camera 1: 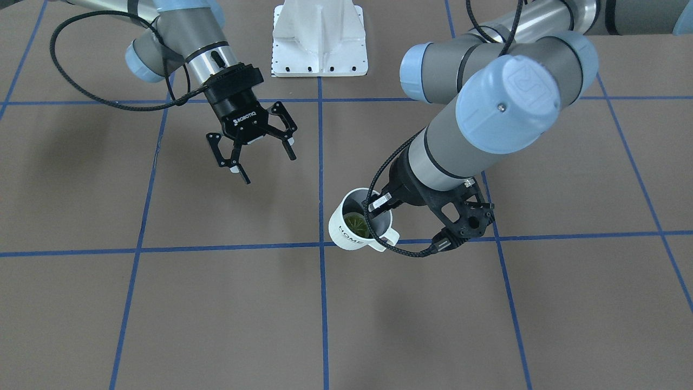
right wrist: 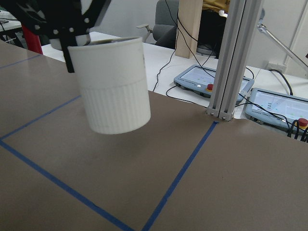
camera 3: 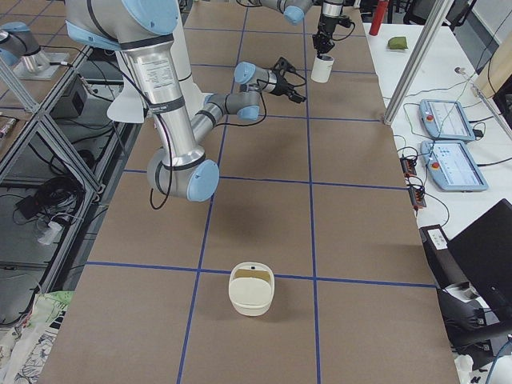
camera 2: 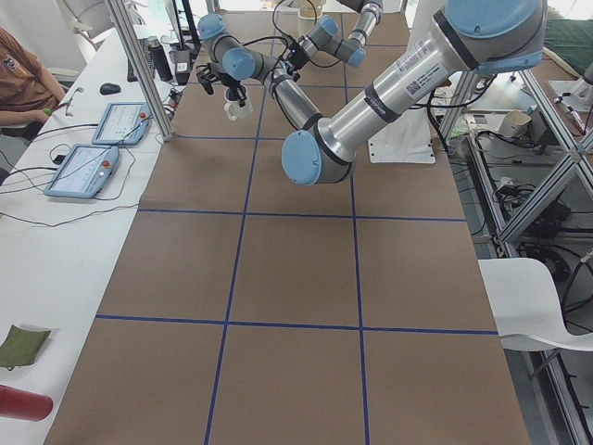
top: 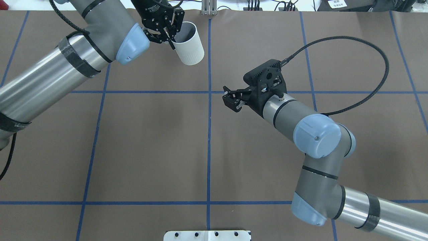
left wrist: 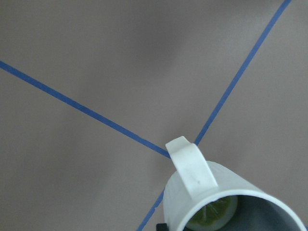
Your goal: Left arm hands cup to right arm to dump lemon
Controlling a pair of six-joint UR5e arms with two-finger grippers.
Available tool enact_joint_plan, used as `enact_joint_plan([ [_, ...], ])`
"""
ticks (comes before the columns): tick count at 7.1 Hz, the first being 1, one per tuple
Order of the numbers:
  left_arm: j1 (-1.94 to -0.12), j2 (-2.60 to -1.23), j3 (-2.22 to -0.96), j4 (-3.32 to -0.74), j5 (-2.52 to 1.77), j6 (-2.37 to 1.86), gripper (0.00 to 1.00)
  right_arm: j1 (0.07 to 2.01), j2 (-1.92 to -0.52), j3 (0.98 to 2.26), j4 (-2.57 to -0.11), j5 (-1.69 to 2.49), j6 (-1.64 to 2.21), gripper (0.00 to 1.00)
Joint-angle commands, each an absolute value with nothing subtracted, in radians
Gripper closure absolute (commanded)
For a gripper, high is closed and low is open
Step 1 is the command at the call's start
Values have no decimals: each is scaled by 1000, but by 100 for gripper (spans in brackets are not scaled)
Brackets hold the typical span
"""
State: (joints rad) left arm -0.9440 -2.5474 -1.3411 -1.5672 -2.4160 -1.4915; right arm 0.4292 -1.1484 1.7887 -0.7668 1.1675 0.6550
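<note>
At the far left of the table (top: 150, 140), a matte brown sheet crossed by blue tape lines (top: 209, 150), the left arm (top: 100, 23) reaches out as a thick grey tube with rounded light-blue caps. The left gripper (top: 171, 39) is clamped on the rim of the cup (top: 190, 50), with one black finger inside the mouth and one outside against the wall. The cup is a cream-white cylinder, smooth in its upper half and finely ribbed below. It has a flat, squarish loop handle (left wrist: 192, 168), black lettering on its side and a grey inside. It hangs tilted, clear of the table, near a crossing of tape lines, with a soft shadow beneath it. The lemon (camera 1: 355, 223) lies in the bottom of the cup, a dull yellow-green round lump with pale streaks across its face.

At the near edge, about the middle, sits a white plate (top: 207, 236) with a row of small dark holes.

Right of the cup and well apart from it, the right gripper (camera 1: 268, 167) hovers above the table. Its two black jointed fingers are spread wide and hold nothing, and white ROBOTIQ lettering marks its body. The right arm (top: 287, 112) behind it is slimmer, grey and silver with blue caps. A braided black cable (top: 334, 37) arcs out from its wrist in a wide loop.
</note>
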Motion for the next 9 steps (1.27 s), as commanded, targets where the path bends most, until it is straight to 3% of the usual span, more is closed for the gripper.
enact_joint_plan([
  [1,-910,-2572,-1316,-1624,-2415,-1549,100,393,-1140,1784,-773,1114,646,1],
  [9,-792,-2595,-1341,-1624,-2414,-1548,100,397,-1127,1773,-776,1112,632,0],
])
